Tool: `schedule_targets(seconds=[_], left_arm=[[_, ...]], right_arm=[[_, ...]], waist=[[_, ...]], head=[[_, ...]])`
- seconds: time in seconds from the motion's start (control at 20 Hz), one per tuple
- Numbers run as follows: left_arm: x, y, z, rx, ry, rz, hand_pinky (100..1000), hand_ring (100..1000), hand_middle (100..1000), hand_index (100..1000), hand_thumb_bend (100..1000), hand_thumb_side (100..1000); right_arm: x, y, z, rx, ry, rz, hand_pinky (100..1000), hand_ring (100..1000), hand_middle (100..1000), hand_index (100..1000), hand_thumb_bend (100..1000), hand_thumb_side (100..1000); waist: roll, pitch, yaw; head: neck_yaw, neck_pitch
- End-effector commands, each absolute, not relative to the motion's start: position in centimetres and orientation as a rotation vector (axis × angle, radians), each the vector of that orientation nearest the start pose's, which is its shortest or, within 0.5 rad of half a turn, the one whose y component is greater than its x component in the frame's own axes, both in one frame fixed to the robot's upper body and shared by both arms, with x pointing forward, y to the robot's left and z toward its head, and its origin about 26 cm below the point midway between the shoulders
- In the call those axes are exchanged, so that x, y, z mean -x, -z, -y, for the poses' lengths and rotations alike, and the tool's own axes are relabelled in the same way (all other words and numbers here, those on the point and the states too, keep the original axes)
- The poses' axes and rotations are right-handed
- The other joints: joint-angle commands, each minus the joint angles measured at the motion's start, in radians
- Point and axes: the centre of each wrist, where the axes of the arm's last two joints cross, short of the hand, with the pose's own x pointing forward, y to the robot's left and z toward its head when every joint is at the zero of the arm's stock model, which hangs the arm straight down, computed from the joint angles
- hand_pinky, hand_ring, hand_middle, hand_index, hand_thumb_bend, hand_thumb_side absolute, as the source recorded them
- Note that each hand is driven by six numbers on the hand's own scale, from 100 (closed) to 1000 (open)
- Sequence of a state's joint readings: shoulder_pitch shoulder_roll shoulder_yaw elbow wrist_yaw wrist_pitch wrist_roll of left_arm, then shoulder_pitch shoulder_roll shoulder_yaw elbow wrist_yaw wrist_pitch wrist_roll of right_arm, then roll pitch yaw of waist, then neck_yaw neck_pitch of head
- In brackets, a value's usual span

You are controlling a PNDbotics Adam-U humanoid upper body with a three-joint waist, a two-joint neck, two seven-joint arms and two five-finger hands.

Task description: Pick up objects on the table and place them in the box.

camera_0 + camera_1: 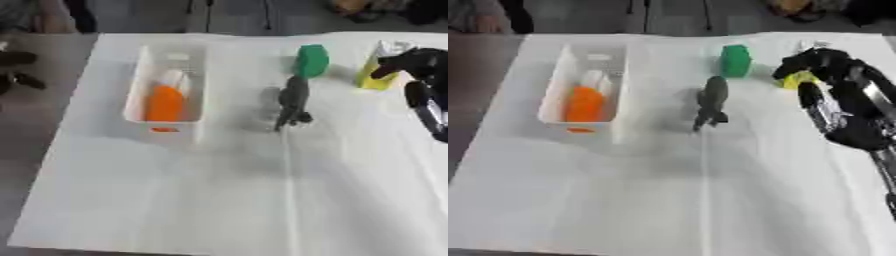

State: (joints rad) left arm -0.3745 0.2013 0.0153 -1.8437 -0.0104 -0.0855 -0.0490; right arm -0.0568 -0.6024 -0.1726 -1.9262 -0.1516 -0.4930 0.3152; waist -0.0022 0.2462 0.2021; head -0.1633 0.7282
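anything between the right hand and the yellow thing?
Nothing visible. The right hand is well above the yellow object, partly covering it in the right eye view. The green block and grey toy sit off to its left.

Box (166, 125) left of toy (293, 102)

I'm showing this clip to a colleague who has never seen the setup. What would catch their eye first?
Probably the bright orange object lying in the white box at the left of the table. Next, the robot's black right hand at the right edge, over a yellow object. Between them stand a green object and, nearer, a dark grey toy.
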Motion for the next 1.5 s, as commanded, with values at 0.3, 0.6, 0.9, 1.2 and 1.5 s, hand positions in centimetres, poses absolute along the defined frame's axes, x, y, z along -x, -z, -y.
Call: schedule_targets(seconds=[0.3, 0.6, 0.9, 1.2, 1.5], left_arm=[[-33.0, -18.8, -24.3, -0.058, 0.342, 2.304, 519, 710, 877, 926, 412, 942], [-33.0, -18.8, -24.4, -0.059, 0.345, 2.304, 518, 711, 876, 925, 415, 940], [-33.0, -18.8, -24.4, -0.064, 0.344, 2.303, 518, 711, 876, 925, 414, 941], [-33.0, -18.8, -24.4, -0.063, 0.347, 2.302, 516, 713, 876, 925, 414, 941], [-33.0, -18.8, -24.4, -0.062, 0.35, 2.304, 516, 713, 876, 925, 414, 942]], right_arm=[[-26.9, -18.5, 37.0, 0.236, -0.915, 2.357, 899, 722, 684, 798, 110, 508], [-26.9, -18.5, 37.0, 0.236, -0.915, 2.358, 899, 722, 685, 799, 108, 509], [-26.9, -18.4, 37.0, 0.234, -0.919, 2.356, 899, 722, 686, 800, 107, 510], [-27.0, -19.1, 37.2, 0.284, -1.019, 2.356, 946, 783, 879, 900, 128, 497], [-27.6, -19.5, 37.7, 0.333, -1.072, 2.356, 951, 792, 916, 921, 129, 496]], waist=[[-0.013, -0.011, -0.001], [-0.015, -0.012, 0.0], [-0.016, -0.013, 0.0], [-0.019, -0.012, 0.001], [-0.019, -0.01, 0.001]], head=[[-0.001, -0.013], [-0.001, -0.011], [-0.003, -0.012], [-0.009, -0.018], [-0.016, -0.017]])
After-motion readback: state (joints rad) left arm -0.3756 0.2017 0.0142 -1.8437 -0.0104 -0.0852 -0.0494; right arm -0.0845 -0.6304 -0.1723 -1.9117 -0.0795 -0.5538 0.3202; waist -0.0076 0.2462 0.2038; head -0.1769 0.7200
